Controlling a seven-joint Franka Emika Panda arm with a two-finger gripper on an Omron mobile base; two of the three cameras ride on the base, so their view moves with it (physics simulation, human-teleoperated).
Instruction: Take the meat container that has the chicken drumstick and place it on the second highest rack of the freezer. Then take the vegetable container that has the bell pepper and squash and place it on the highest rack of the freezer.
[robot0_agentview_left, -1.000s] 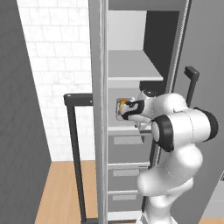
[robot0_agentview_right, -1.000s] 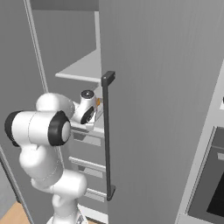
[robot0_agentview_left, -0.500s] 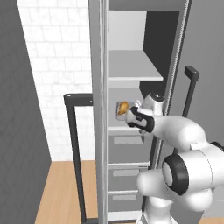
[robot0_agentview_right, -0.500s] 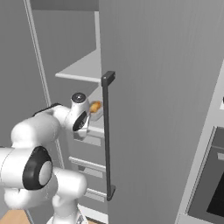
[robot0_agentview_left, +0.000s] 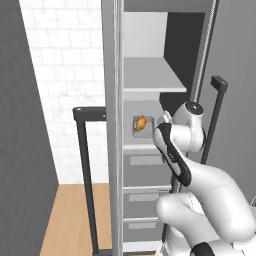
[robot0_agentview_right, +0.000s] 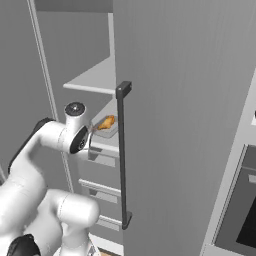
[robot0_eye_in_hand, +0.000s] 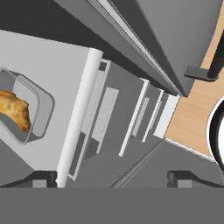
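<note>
One chicken drumstick (robot0_agentview_left: 141, 123) lay in its grey container (robot0_agentview_left: 143, 131) on the freezer (robot0_agentview_left: 150, 150) lower open shelf, left base view; the arm bent just beside it. Right base view: probably clear of it. Hand view: the gripper (robot0_eye_in_hand: 111, 177) gaped, grasping nothing.

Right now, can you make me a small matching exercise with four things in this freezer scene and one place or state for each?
Things:
1. chicken drumstick
2. meat container
3. highest rack
4. gripper

Places or states:
A. bare, above the container's shelf
B. open, holding nothing
C. inside the grey tray
D. standing on the second highest rack

Pairs: 1-C, 2-D, 3-A, 4-B
</note>
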